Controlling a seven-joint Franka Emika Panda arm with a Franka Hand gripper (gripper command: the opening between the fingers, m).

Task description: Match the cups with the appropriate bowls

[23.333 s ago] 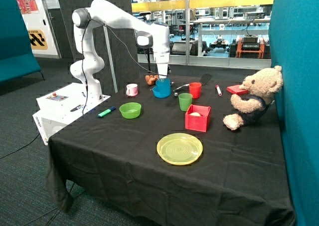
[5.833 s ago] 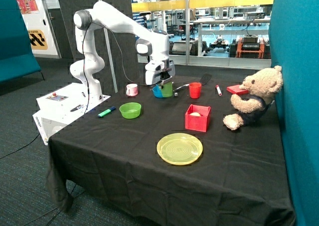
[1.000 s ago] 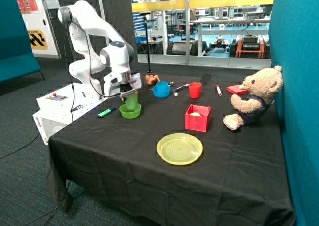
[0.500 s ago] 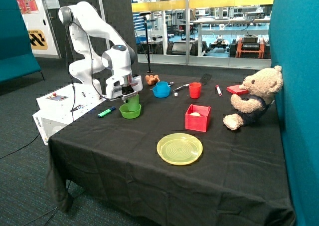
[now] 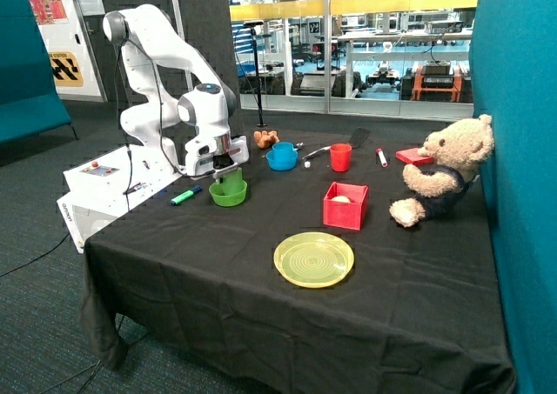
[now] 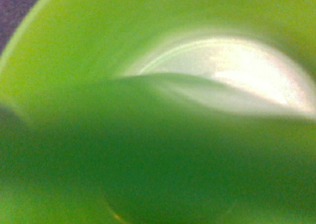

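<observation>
My gripper [image 5: 228, 170] is shut on the green cup [image 5: 231, 183] and holds it upright inside the green bowl [image 5: 224, 197], near the table's edge by the robot base. In the wrist view the green cup [image 6: 163, 150] fills most of the picture, with the green bowl's wall [image 6: 74, 36] close behind it. The blue cup [image 5: 284, 150] stands in the blue bowl [image 5: 280, 162] further back on the table, apart from the gripper.
A red cup [image 5: 341, 156] stands beside the blue bowl. A red square box [image 5: 345, 205] and a yellow plate [image 5: 313, 259] lie towards the front. A teddy bear [image 5: 444, 170] sits at the far side. A green marker [image 5: 184, 196] lies beside the green bowl.
My gripper has moved across and down, and the green cup now sits inside the green bowl. Nothing else has moved.
</observation>
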